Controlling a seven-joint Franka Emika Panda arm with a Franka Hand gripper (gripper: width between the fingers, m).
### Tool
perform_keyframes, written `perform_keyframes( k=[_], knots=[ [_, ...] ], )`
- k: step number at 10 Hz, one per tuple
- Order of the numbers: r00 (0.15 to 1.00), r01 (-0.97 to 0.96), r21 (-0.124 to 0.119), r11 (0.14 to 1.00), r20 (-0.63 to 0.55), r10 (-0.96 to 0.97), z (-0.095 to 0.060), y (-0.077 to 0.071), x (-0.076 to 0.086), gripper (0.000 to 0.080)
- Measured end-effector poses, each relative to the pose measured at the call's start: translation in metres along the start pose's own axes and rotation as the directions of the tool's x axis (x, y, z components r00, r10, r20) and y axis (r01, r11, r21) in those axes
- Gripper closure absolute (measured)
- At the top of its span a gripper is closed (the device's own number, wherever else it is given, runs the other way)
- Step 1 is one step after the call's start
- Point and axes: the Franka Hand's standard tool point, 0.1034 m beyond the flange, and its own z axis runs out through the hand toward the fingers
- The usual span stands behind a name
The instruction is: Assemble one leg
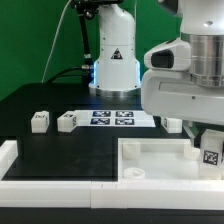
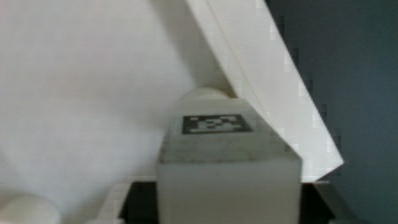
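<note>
1 leg (image 2: pixel 217 150) in the tool (image 1: pixel 212 150), 3 legs (image 1: pixel 40 121) loose.

Exterior view: low, near worktop (image 1: pixel 60 100) level, facing the arm base across the black surface, wrist housing looming close at the exterior view's right. Wrist view: very close, looking down onto a tagged leg (image 2: pixel 219 150) against the white panel (image 2: pixel 89 100). Shared area: panel (image 1: pixel 160 160) and that leg (image 1: pixel 211 152).
</note>
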Motion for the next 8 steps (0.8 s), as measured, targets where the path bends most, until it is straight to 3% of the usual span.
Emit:
perform_keyframes(
  k=[4,6,7,8],
  knots=[
    [0.896,-0.445,0.018,0.896,0.007,0.445,-0.0002,0.0018,0.0015,0.0506],
    [0.821,-0.570,0.020,0.821,0.031,0.570,-0.0003,0.0023,0.0018,0.0506],
    [0.816,-0.578,0.021,0.816,0.031,0.578,0.0001,0.0019,0.0016,0.0433],
    [0.829,-0.559,0.021,0.829,0.030,0.558,0.0002,0.0020,0.0016,0.0433]
  ],
)
